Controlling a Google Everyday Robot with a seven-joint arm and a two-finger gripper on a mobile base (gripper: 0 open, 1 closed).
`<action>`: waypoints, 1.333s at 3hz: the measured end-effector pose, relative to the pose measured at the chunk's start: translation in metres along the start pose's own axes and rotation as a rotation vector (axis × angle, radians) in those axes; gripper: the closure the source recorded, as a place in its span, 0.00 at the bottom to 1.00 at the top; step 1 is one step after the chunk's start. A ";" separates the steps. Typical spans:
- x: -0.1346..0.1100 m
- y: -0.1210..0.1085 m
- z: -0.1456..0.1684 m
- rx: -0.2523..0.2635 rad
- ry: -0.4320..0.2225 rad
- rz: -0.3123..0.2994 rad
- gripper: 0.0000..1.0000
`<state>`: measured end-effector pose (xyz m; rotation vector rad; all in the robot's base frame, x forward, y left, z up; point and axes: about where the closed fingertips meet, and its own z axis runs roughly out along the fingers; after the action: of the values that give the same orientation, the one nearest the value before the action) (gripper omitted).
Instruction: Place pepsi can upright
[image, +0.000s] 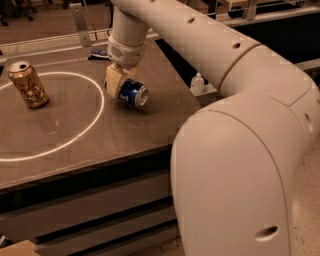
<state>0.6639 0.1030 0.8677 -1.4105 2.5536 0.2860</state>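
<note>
Pepsi can (133, 93) lies on its side on the table (150, 131), and your gripper (120, 86) comes down on it from above, its tan fingers (113, 82) drawn in narrow around the blue body at the end away from the silver lid that faces you. Whether the can is lifted off the surface or only touching it is hard to tell.

Watch the hold: it appears to sit toward one end, so as you turn the can up, the free end may swing or the smooth wall may slip. Let go while it is tilted and it will likely tip and roll, and the table's edge is not far on the lid side of the gripper.

Nothing crowds the gripper. The gold-brown can (29, 84) stands upright well off to the finger side, inside the white ring (98, 117) marked on the table. A flat dark blue packet (99, 54) lies beyond the gripper, apart from it. A small bottle (198, 84) sits past the table's edge.
</note>
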 end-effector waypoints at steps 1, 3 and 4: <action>-0.005 0.005 -0.039 0.003 -0.116 -0.051 1.00; 0.001 0.059 -0.084 -0.161 -0.548 -0.203 1.00; -0.007 0.060 -0.106 -0.221 -0.825 -0.213 1.00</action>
<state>0.6075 0.1115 0.9758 -1.2510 1.7260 0.9124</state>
